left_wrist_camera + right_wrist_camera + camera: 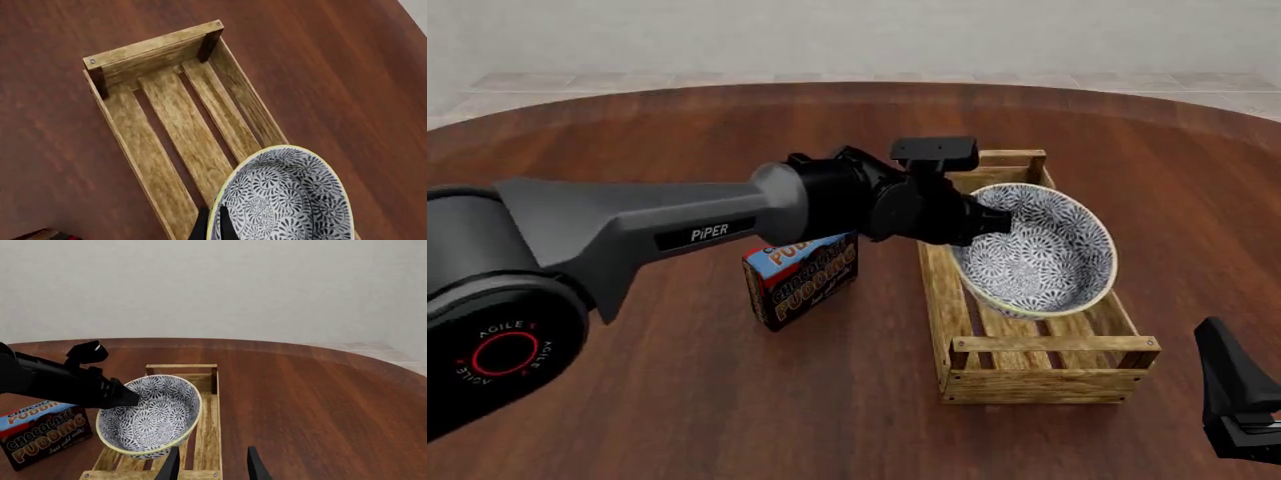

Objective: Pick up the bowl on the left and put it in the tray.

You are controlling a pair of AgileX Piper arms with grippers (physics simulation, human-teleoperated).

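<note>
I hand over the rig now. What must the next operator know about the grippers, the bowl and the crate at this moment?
Left gripper: shut on the rim of the patterned bowl, holding it tilted over the wooden crate.
Right gripper: jaws open, holding nothing, apart from the crate's near end.
Chocolate pudding box: stands on the table beside the crate.
Done: bowl picked up and carried to the crate.
Left: lower it onto the slats, release, withdraw.
</note>
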